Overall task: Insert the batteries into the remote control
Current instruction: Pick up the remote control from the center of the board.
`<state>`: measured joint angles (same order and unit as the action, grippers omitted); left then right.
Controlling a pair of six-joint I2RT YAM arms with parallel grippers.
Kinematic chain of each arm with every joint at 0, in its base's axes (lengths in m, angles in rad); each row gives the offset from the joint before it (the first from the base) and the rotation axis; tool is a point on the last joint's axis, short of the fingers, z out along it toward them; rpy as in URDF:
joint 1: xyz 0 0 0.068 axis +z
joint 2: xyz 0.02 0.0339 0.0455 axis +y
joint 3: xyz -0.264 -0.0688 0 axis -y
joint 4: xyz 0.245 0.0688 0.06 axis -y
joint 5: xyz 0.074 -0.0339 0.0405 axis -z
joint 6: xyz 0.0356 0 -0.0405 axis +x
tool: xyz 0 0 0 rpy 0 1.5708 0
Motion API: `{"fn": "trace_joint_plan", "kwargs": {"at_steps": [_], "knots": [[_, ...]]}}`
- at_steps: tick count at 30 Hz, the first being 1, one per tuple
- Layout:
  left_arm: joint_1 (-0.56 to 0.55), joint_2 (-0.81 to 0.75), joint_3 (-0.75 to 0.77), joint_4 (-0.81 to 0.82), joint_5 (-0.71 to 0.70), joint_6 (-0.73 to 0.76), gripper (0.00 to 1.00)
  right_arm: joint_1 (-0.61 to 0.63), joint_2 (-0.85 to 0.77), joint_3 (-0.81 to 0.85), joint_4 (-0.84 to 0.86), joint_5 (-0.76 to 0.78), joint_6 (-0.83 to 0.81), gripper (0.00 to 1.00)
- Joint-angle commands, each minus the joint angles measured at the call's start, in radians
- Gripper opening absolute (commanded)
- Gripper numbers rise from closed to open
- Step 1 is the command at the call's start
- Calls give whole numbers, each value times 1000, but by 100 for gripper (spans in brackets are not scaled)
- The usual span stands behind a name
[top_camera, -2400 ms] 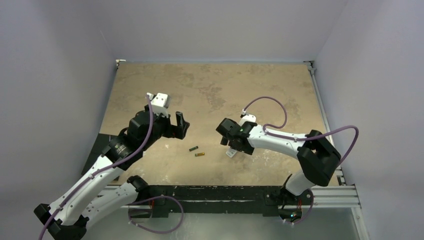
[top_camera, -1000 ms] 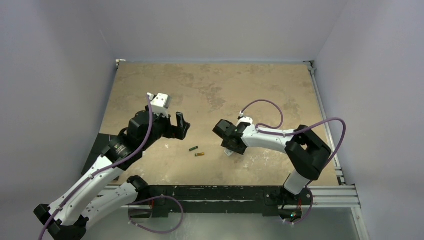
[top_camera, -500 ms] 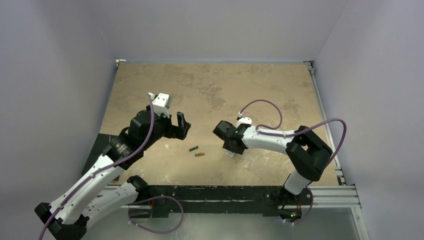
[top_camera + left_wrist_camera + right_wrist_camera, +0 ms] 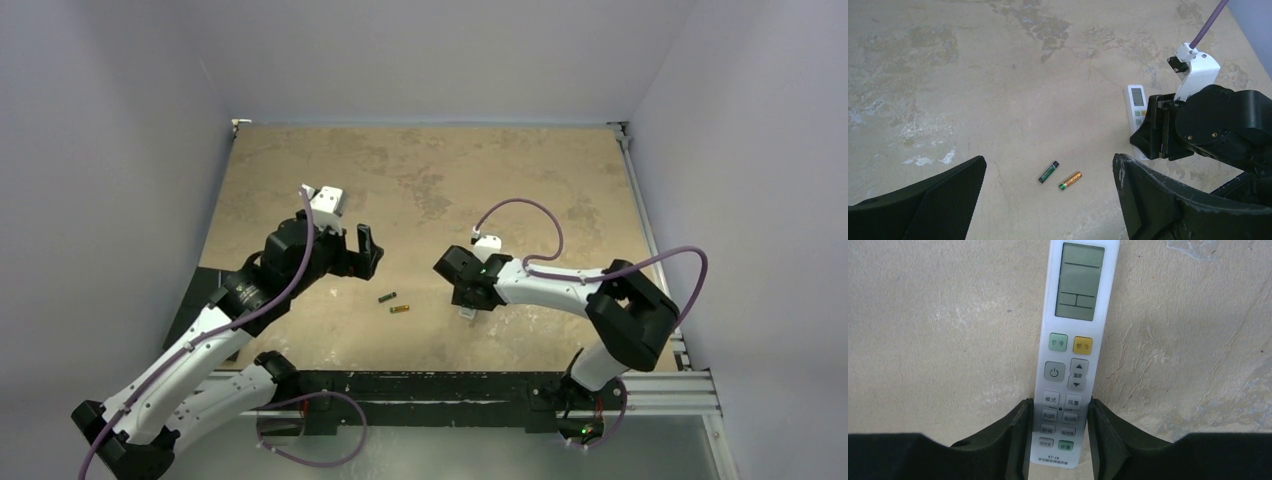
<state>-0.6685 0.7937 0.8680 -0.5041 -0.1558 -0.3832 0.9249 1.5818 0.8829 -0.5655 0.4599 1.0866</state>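
Observation:
The white remote control [image 4: 1075,340] lies face up on the table, its screen and buttons showing. My right gripper [image 4: 1058,402] is shut on its lower end, one black finger pressed to each long side. In the top view only the remote control's tip [image 4: 466,312] shows below the right gripper [image 4: 468,295]. The batteries lie side by side to the left of it: one dark greenish-black [image 4: 1048,172], one gold [image 4: 1069,179]. My left gripper [image 4: 1049,162] hangs wide open above them, holding nothing, and in the top view the left gripper [image 4: 358,255] is up and left of the batteries [image 4: 393,303].
The mottled tan table top [image 4: 430,180] is walled at the back and both sides. A purple cable [image 4: 520,215] loops above the right arm. The black base rail [image 4: 420,385] runs along the near edge.
The right gripper's jaws have closed in onto the remote's sides, and its arm has shifted slightly. The left gripper has drifted a little to the right, still open. The batteries have not moved.

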Motion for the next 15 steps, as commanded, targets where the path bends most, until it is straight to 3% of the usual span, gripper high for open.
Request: {"fn": "trace_joint_plan", "kwargs": {"at_steps": [1, 15], "knots": [[5, 7, -13, 15, 24, -6, 99, 10, -55, -33, 50, -23, -111, 0], [4, 61, -36, 79, 179, -41, 99, 40, -292, -159, 194, -101, -300, 0]]}}
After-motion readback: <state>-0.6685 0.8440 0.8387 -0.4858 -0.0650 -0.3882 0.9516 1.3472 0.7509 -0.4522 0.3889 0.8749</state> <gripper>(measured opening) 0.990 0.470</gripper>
